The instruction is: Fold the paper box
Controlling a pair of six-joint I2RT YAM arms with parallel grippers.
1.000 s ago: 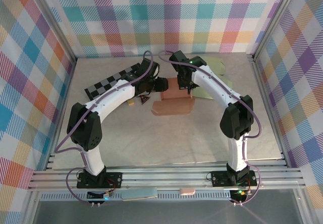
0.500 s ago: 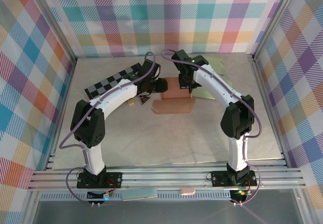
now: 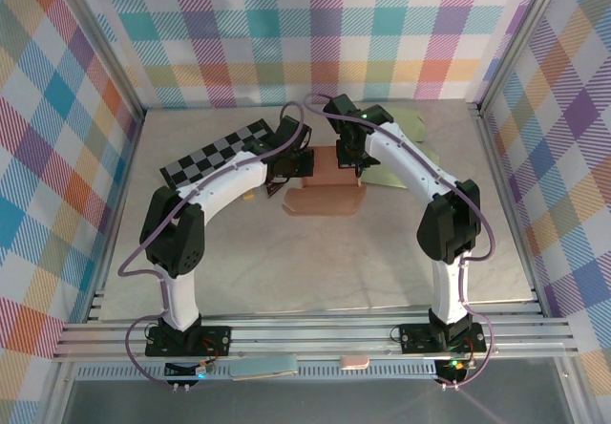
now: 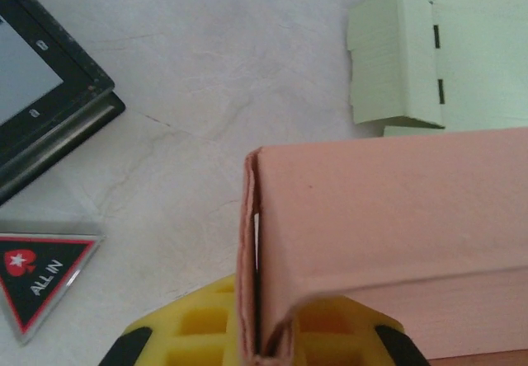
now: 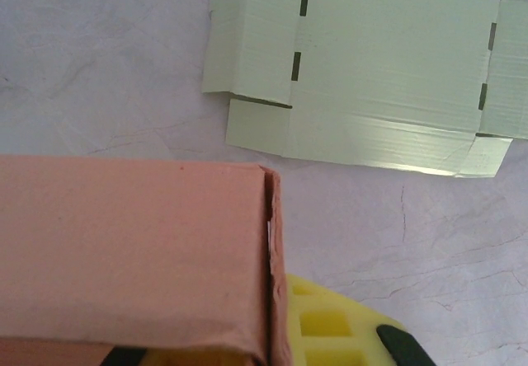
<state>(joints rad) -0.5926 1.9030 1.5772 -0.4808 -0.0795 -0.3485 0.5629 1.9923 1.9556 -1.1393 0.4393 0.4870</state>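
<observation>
The pink paper box [image 3: 325,193] lies at the middle of the table's far half, partly folded, with its back wall raised. My left gripper [image 3: 300,167] is at its left end, my right gripper [image 3: 352,162] at its right end. In the left wrist view the box's doubled left side wall [image 4: 250,242] stands on edge, with my left gripper [image 4: 261,348] shut on it between yellow fingers [image 4: 186,325]. In the right wrist view my right gripper [image 5: 272,351] is shut on the box's right side wall [image 5: 274,259]; one yellow finger [image 5: 330,325] shows beside it.
A flat pale green carton blank [image 3: 412,149] [image 5: 371,77] [image 4: 429,61] lies right of and behind the box. A black-and-white checkered board [image 3: 212,153] lies to the left. A black device [image 4: 41,110] and a triangular "ALL IN" card [image 4: 41,271] lie left of the box.
My left gripper has moved right to the box's left end and shut on its side wall. The box has shifted slightly away from the arms' bases. The right gripper stays shut on the right wall.
</observation>
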